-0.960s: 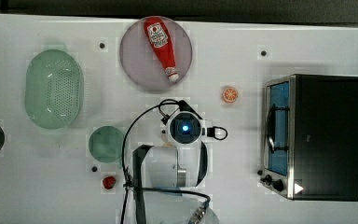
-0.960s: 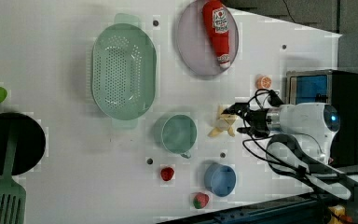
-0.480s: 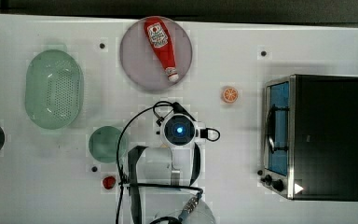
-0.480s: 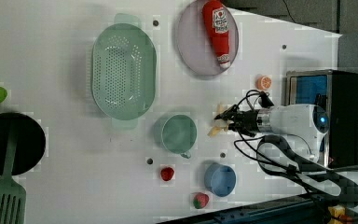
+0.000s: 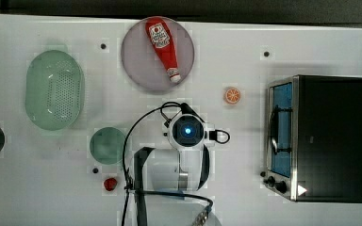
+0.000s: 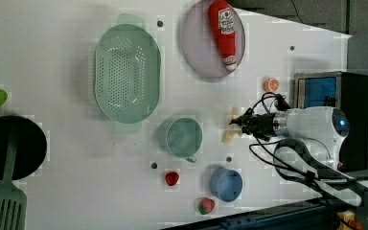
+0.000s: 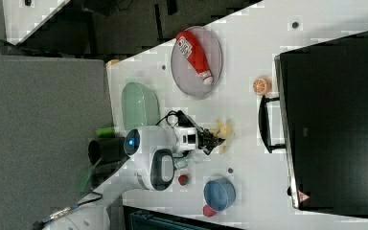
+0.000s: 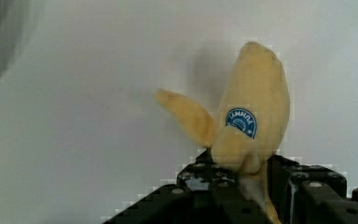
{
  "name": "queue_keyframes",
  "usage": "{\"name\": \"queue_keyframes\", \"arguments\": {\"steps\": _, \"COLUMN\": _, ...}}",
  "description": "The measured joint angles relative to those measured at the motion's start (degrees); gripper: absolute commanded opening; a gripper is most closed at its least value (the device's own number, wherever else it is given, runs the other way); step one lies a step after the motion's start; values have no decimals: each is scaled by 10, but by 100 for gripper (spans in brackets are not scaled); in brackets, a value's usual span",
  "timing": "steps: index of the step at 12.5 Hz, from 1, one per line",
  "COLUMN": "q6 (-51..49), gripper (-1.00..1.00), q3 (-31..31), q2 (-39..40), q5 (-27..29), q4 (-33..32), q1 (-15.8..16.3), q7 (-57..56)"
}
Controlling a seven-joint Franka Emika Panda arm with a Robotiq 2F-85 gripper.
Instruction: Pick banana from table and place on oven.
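Black pincer point(image 8: 242, 186) has now closed around the banana point(image 8: 254, 116).

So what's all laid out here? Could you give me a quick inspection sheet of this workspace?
Surface: white table, a few dark screw holes.
Job's things: banana lying on the table, between the gripper's fingers; oven at the top view's right, door closed, top bare.
Clutter: ketchup bottle on a grey plate, green colander, green cup, blue cup, orange slice, strawberry, black pan, green spatula.
Grippers: gripper closed around the banana.
Cables: black cable looped beside the wrist.
Surroundings: grey panel in the right view.
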Motion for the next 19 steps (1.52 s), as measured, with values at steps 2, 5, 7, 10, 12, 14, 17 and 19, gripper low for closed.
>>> {"name": "queue_keyframes", "arguments": {"steps": 2, "q6": -57, "gripper": -53, "q3": 10, "q2": -56, "q5": 0, "q4": 9, "q1": -5, "q7": -1}}
{"name": "queue_keyframes", "arguments": {"steps": 5, "q6": -220, "gripper": -53, "q3": 10, "q2": -197, "q5": -1, "q4": 58, "q1": 0, "q7": 1}}
{"name": "queue_keyframes", "arguments": {"steps": 7, "q6": -324, "gripper": -53, "q3": 5, "q2": -266, "q5": -4, "q4": 134, "q1": 10, "q7": 1}}
{"name": "queue_keyframes", "arguments": {"steps": 10, "q6": -472, "gripper": -53, "q3": -13, "q2": -319, "q5": 13, "q4": 261, "q1": 14, "q7": 2}}
{"name": "queue_keyframes", "arguments": {"steps": 12, "q6": -508, "gripper": -53, "q3": -54, "q2": -328, "q5": 4, "q4": 302, "q1": 16, "q7": -2}}
{"name": "queue_keyframes", "arguments": {"steps": 14, "q6": -514, "gripper": -53, "q3": -110, "q2": -314, "q5": 1, "q4": 321, "q1": 10, "q7": -24}}
{"name": "queue_keyframes", "arguments": {"steps": 17, "q6": -486, "gripper": -53, "q3": -214, "q2": -247, "q5": -6, "q4": 330, "q1": -5, "q7": -87}}
{"name": "queue_keyframes", "arguments": {"steps": 19, "q6": -450, "gripper": -53, "q3": -267, "q2": -176, "q5": -23, "q4": 337, "q1": -35, "q7": -156}}
